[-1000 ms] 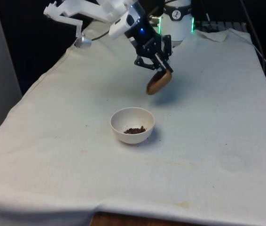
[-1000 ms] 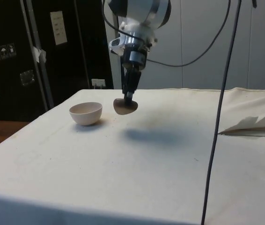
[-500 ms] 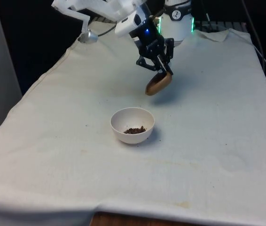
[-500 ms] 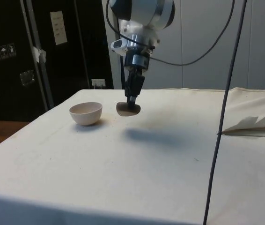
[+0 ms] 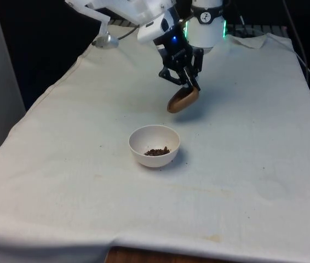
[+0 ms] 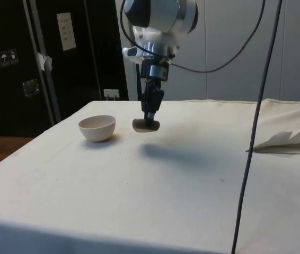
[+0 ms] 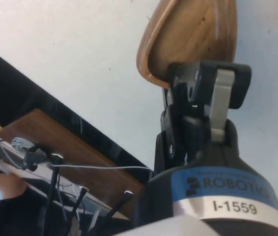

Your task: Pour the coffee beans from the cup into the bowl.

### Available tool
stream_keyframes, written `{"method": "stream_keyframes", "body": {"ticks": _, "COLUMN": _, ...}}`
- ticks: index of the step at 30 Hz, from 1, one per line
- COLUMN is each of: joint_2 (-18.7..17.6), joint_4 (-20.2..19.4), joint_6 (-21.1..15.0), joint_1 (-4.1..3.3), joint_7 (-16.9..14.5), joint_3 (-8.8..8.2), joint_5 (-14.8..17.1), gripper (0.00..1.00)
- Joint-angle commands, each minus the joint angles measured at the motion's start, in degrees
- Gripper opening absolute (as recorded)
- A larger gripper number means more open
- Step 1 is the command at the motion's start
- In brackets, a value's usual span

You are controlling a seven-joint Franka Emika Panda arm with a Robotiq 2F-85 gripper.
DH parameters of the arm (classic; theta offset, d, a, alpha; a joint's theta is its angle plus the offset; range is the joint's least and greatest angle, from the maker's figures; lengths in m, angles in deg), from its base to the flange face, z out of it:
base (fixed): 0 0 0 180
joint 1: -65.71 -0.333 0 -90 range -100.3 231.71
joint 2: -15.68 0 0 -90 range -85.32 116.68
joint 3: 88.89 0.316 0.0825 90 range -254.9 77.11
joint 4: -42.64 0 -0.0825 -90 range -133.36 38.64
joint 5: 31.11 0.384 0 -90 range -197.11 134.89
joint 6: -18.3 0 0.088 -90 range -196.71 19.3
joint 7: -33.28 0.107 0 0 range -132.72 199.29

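Clamping the rim of the brown wooden cup (image 5: 182, 99), the gripper (image 5: 189, 86) has its jaws closed tight on that edge, and the cup hangs tilted in the air above the table's white cloth (image 5: 253, 137). In the wrist view the cup's inside (image 7: 190, 34) looks bare, though part of it sits behind the fingers (image 7: 221, 93). Out from there, the white bowl (image 5: 154, 145) rests on the cloth nearer the table's front edge, close to the cup, with dark coffee beans (image 5: 157, 151) lying at its bottom. In the side view the cup (image 6: 146, 125) hovers just beside the bowl (image 6: 97, 127).
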Motion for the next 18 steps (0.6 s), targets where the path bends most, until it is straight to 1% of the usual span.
{"method": "stream_keyframes", "body": {"ticks": 1, "joint_2": 0.2, "joint_4": -0.5, "joint_6": -1.5, "joint_1": -0.57, "joint_7": 0.9, "joint_3": -0.17, "joint_5": -0.9, "gripper": 0.00}}
{"method": "stream_keyframes", "body": {"ticks": 5, "joint_2": 0.1, "joint_4": -0.7, "joint_6": -3.3, "joint_1": -0.57, "joint_7": 1.7, "joint_3": 0.52, "joint_5": -2.0, "gripper": 0.00}}
{"method": "stream_keyframes", "body": {"ticks": 6, "joint_2": 0.0, "joint_4": -0.3, "joint_6": -2.1, "joint_1": 0.00, "joint_7": 1.0, "joint_3": 0.86, "joint_5": -1.3, "gripper": 0.00}}
{"method": "stream_keyframes", "body": {"ticks": 7, "joint_2": 0.1, "joint_4": -0.7, "joint_6": -3.6, "joint_1": -0.57, "joint_7": 1.9, "joint_3": 0.69, "joint_5": -2.3, "gripper": 0.00}}
{"method": "stream_keyframes", "body": {"ticks": 13, "joint_2": -0.1, "joint_4": -1.1, "joint_6": -6.2, "joint_1": -0.57, "joint_7": 3.6, "joint_3": 1.78, "joint_5": -4.3, "gripper": 0.00}}
{"method": "stream_keyframes", "body": {"ticks": 14, "joint_2": -0.1, "joint_4": -1.1, "joint_6": -6.2, "joint_1": -0.57, "joint_7": 3.6, "joint_3": 1.78, "joint_5": -4.3, "gripper": 0.00}}
{"method": "stream_keyframes", "body": {"ticks": 15, "joint_2": 0.0, "joint_4": -0.8, "joint_6": -4.9, "joint_1": 0.00, "joint_7": 2.6, "joint_3": 2.01, "joint_5": -3.4, "gripper": 0.00}}
{"method": "stream_keyframes", "body": {"ticks": 16, "joint_2": -0.1, "joint_4": -1.2, "joint_6": -6.5, "joint_1": -0.57, "joint_7": 3.8, "joint_3": 1.89, "joint_5": -4.6, "gripper": 0.00}}
{"method": "stream_keyframes", "body": {"ticks": 18, "joint_2": -0.1, "joint_4": -1.4, "joint_6": -7.6, "joint_1": -0.57, "joint_7": 4.6, "joint_3": 2.35, "joint_5": -5.5, "gripper": 0.00}}
